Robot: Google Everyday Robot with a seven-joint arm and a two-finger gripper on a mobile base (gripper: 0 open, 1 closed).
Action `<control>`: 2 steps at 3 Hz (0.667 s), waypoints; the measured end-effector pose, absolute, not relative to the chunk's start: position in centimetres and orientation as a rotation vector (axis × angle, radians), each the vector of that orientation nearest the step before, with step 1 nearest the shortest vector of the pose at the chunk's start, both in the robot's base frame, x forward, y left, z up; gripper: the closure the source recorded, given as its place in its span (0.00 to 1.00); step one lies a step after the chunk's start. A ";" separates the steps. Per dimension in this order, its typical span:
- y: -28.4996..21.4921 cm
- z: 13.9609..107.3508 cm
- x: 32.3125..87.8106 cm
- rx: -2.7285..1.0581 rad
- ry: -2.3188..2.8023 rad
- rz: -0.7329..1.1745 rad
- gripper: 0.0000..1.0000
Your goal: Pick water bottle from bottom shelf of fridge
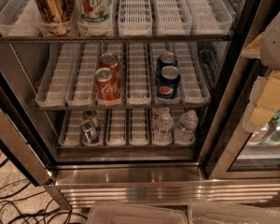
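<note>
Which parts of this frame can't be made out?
1. Gripper: camera view, at the right edge beside the fridge opening, cut off by the picture edge; its state is unreadable.
2. Left water bottle and right water bottle on the bottom shelf: any label is too small and dim to read.
3. Gold can on the top rack: its top is cut off by the upper edge.

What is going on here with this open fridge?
A robot is set to take a water bottle from the bottom shelf of the fridge. Its tool is at the right edge of the view, outside the fridge, well above that shelf. Nothing is picked yet: the water bottle and its twin stand side by side, right of two small cans.
</note>
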State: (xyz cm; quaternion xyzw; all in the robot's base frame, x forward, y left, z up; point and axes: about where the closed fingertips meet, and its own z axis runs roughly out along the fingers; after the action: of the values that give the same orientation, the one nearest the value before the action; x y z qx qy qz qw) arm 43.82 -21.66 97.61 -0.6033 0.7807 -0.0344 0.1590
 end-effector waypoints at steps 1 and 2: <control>-21.5 97.5 44.0 -1.713 2.223 -0.094 0.00; -20.9 94.0 44.6 -1.720 2.207 -0.007 0.00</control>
State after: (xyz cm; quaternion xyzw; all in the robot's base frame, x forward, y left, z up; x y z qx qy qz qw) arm 44.65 -20.89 94.03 -0.6056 0.7772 -0.0026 0.1708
